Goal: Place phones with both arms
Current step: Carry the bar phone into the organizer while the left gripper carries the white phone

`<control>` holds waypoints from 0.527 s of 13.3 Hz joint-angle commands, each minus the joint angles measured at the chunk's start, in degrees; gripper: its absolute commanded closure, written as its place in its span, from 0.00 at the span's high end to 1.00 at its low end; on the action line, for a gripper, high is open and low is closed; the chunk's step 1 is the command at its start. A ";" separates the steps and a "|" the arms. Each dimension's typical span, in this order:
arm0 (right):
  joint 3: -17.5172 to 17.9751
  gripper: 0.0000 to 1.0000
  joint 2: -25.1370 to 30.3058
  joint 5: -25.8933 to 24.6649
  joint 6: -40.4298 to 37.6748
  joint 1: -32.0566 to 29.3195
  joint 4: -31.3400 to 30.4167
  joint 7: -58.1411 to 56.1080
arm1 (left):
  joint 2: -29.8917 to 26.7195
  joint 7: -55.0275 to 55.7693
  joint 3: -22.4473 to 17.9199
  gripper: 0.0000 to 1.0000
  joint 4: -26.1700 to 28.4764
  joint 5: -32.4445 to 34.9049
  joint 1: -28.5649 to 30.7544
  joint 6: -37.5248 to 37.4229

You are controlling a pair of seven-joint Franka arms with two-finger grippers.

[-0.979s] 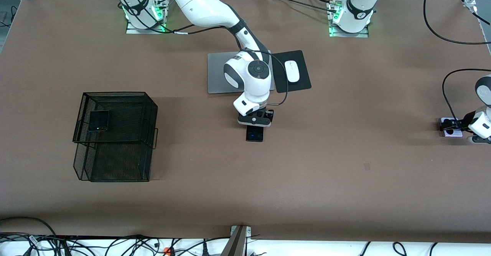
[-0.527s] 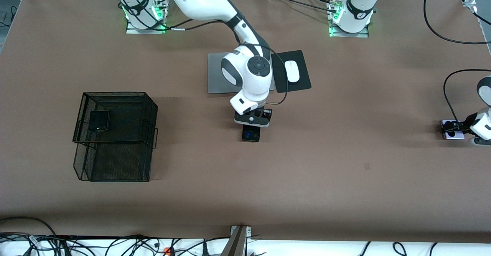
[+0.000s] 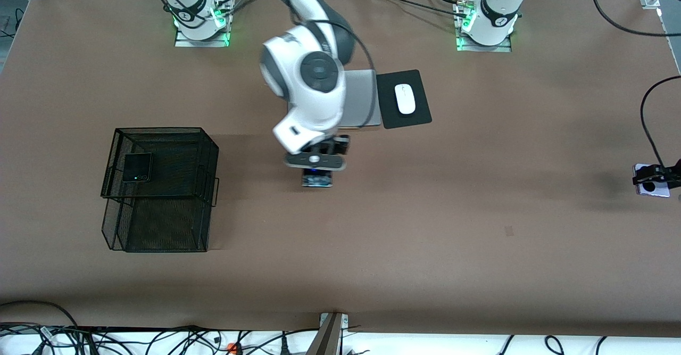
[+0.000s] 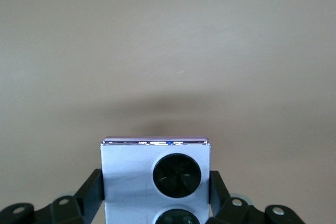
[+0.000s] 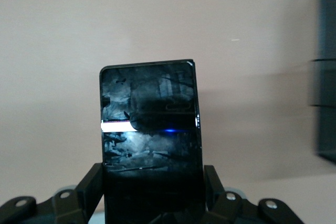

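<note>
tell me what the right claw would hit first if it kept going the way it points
Probably the bare table. The right claw points down, shut on the slim phone, so the phone's end would likely touch first; height is unclear.

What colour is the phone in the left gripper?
Lavender-white phone with two black circles; clearest in the left wrist view.

Right arm [image 3: 306,73] reaching from its base out over mid-counter, wrist bent down, right gripper [image 3: 317,173] up in the air, fingers [image 5: 89,184] clamped on the slab phone [image 5: 149,129]. Left arm mostly out of frame at its end of the counter, left gripper [image 3: 655,176] raised, fingers [image 4: 90,184] pinching the lavender phone [image 4: 155,174] by its sides.
</note>
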State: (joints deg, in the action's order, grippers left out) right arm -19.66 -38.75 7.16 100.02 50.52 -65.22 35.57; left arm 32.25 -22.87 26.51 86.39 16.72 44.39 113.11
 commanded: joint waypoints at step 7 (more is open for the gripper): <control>-18.99 0.00 28.01 0.66 8.60 -1.12 -39.34 -34.29 | 0.62 -0.16 10.93 0.23 -2.63 -1.07 -9.38 -8.25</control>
State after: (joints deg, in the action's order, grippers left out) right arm -34.72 -17.82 7.57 104.35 48.16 -94.26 8.26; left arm 32.31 -22.71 37.44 84.83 16.65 38.80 106.95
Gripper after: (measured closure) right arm 0.194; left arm 0.167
